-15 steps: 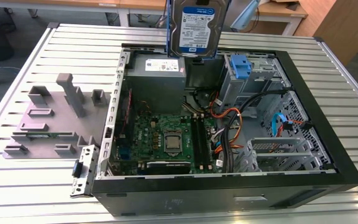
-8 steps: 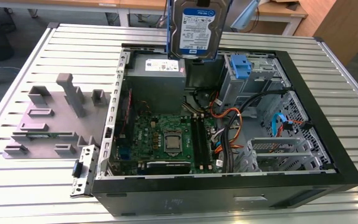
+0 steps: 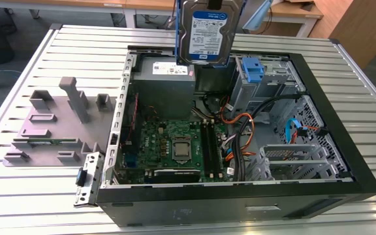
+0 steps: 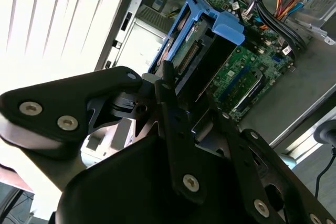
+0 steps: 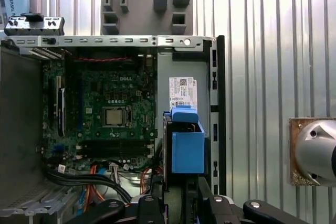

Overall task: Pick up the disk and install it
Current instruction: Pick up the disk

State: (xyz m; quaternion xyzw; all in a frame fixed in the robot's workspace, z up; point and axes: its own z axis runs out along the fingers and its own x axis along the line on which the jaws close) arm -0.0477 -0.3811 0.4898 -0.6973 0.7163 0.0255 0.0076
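Slatted metal table (image 3: 25, 196), with an open black tower case (image 3: 240, 198) lying on its side on it. A grey moulded fixture (image 3: 51, 127) sits on the table just beside the case, on the exterior view's left.

Inside the case:
- Grey power-supply box (image 3: 165, 81) with a white barcode sticker; the print is too small to make out.
- Green motherboard (image 3: 175, 142); its DELL logo is legible.
- Orange and black cables (image 3: 240, 122) run beside the motherboard.
- A bare blue bracket (image 3: 253, 68) sits in the drive cage.

The disk (image 3: 204, 34) hangs in the air above the case, up on edge, over the gap between the power supply and the drive cage. Its white-and-blue label faces the exterior camera, and a barcode shows. Blue rails frame it. The top of the disk is cut off by the frame edge.

In both wrist views the gripper (image 4: 186, 90) points down into the case, its black fingers (image 4: 167, 85) closed against the disk (image 4: 197, 51) on both sides. The blue tab (image 5: 187, 148) sticks out past them.
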